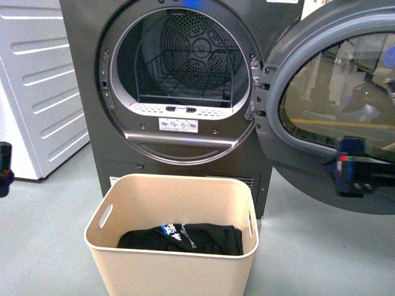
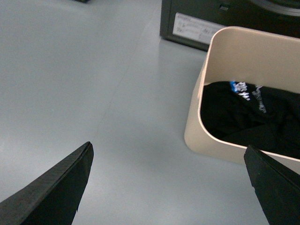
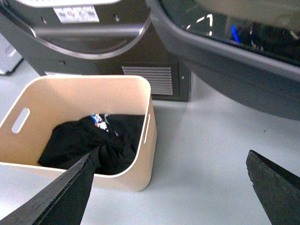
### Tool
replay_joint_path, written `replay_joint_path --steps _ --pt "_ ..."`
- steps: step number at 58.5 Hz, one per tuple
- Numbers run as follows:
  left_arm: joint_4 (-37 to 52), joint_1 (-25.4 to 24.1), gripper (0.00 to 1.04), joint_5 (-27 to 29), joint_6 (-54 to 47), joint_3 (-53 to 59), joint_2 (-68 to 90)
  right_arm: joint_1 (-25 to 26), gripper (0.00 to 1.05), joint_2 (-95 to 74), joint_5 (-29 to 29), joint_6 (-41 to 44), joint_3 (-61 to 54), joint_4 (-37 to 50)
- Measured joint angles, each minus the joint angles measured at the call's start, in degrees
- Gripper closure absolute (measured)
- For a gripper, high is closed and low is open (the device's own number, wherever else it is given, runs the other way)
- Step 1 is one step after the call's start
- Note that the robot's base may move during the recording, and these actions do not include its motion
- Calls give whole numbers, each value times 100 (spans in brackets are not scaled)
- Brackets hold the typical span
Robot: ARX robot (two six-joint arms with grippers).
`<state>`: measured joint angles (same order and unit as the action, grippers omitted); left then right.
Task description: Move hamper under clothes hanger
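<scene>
One hamper (image 1: 170, 271) stood on the grey floor (image 1: 43, 234), straight in front of the dryer (image 1: 83, 92) and near its base, below the drum (image 1: 191, 55) opening. Beige, upright, rounded corners, a slot handle cut in each short side. On its bottom lay a crumpled black garment (image 1: 185, 239) with a blue-and-white print, filling only the lowest part. The dryer door (image 1: 333, 111) was swung wide open to the right, its lower edge above and right of the hamper, not touching it. The drum was dark, with a wire shelf (image 1: 185, 86) inside. A white ribbed unit (image 1: 37, 92) stood left of the dryer. Left hand (image 2: 167, 146): fingers (image 2: 56, 187) spread wide, only floor between them, nothing held. It hung over bare floor on the hamper's left side, and the hamper's near rim showed partly behind one fingertip; contact could not be told. Right hand (image 3: 168, 153): likewise spread wide and empty, over the floor on the hamper's right side, beneath the open door. One finger crossed in front of the hamper's rim in its wrist view; contact could not be told. The front view showed only a dark bit of the left arm (image 1: 5, 169) at the picture's edge and a blurred dark-blue part of the right arm (image 1: 352, 166), with a red light, before the door. A vent grille (image 3: 147, 79) in the dryer's base sat just behind the hamper.
</scene>
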<state>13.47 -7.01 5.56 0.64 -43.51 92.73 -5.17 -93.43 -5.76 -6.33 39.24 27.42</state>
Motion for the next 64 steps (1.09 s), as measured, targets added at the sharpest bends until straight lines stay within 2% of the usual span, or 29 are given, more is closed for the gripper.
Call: replay_joint_path --steps 8,19,39,64 --pt "-365 70 7 37 -31 -1228 1528 -105 8 -1473 197 332 1676 -1091" --pt "-487 184 7 -35 -72 -1917 2332 -125 8 -2732 426 472 2992 -1735" --pt "-516 208 7 -170 -96 -3099 3724 -376 8 -4424 568 490 4618 -2356" --pt "-496 483 7 -308 -522 -4026 4778 -826 8 -5073 671 341 5473 -2817"
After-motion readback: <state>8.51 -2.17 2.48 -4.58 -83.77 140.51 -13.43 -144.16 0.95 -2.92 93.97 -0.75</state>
